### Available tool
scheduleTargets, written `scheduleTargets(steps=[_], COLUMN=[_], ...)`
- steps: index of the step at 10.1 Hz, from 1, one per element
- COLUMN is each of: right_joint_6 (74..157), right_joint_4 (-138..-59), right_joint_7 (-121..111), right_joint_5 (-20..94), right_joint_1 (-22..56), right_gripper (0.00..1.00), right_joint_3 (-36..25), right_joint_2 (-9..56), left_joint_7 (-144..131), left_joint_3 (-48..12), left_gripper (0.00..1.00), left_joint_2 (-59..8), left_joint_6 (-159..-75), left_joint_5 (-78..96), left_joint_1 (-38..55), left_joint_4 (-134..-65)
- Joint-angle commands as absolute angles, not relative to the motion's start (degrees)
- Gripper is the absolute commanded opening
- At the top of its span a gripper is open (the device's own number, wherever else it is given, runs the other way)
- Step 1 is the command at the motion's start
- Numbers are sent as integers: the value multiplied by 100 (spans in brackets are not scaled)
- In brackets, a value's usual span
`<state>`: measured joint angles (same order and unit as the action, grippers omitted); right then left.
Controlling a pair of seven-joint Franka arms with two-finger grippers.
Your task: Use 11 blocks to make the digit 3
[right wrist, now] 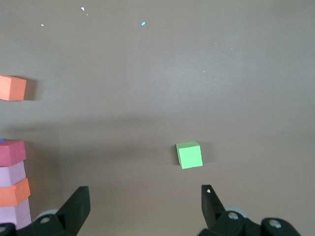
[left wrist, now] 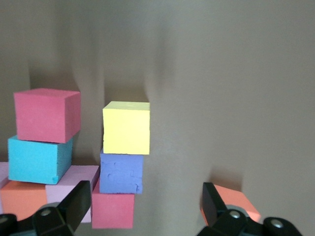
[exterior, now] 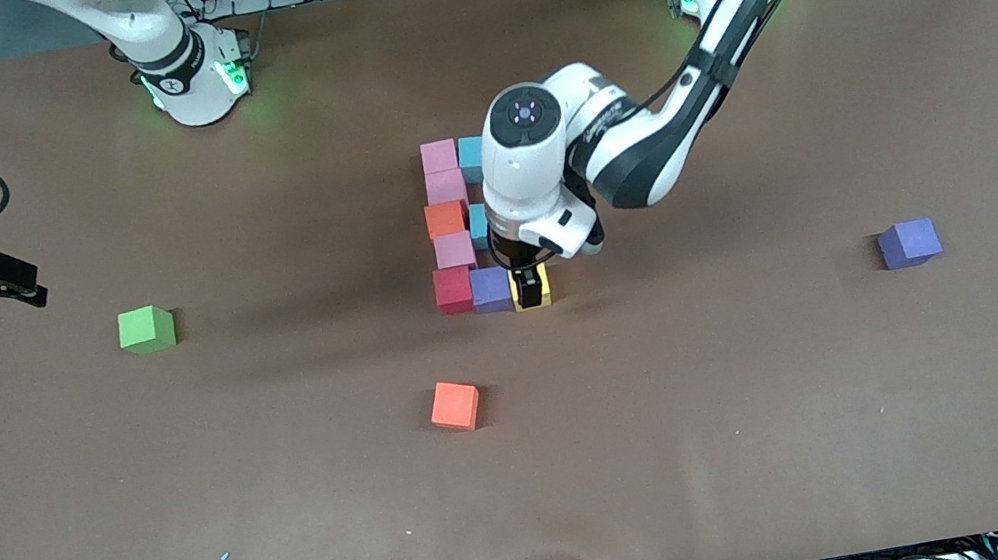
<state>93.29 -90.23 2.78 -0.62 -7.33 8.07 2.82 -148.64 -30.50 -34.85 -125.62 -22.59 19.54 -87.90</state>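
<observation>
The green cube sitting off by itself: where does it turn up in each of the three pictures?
Front view: the green cube sits alone on the brown table, toward the right arm's end, apart from the block cluster.
Left wrist view: not in it.
Right wrist view: the green cube lies on bare table above the open right pincer.
Shared landmark: the crimson block at the cluster's corner, also seen in both wrist views.

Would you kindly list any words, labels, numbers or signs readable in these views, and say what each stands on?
None can be read.
Dark lettering on the left arm's wrist housing: too small to read.
The blocks and the table carry no text.
</observation>
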Motion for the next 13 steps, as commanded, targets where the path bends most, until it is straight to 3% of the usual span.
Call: scheduleTargets(steps=[1,5,8,13], right_joint_6=[9281,9281,9281,9343], right_joint_4=[-8877,-8877,-8877,-8877], right_joint_7=[343,343,343,343], right_joint_5=[-176,-167,-176,-167], right_joint_1=[-730,-738,-738,-729], right_gripper=[100,100,100,100], right_joint_3=[835,835,835,835], right_joint_2=[352,352,352,360], left_joint_7=[-14285,-12177,-9922,-6949], left_joint_3=[-3032,-3050,-3041,-3050], left_gripper=[100,100,100,100], left_joint_2=[-2929,-2190,-1672,-1249], left_joint_6=[-12191,-11787,-10812,-10495], left_joint_5=[-2294,-2276,-2059,-1468], left_joint_1=[1872,1311,715,-613], left_joint_4=[-8903,-8903,-8895,-8824])
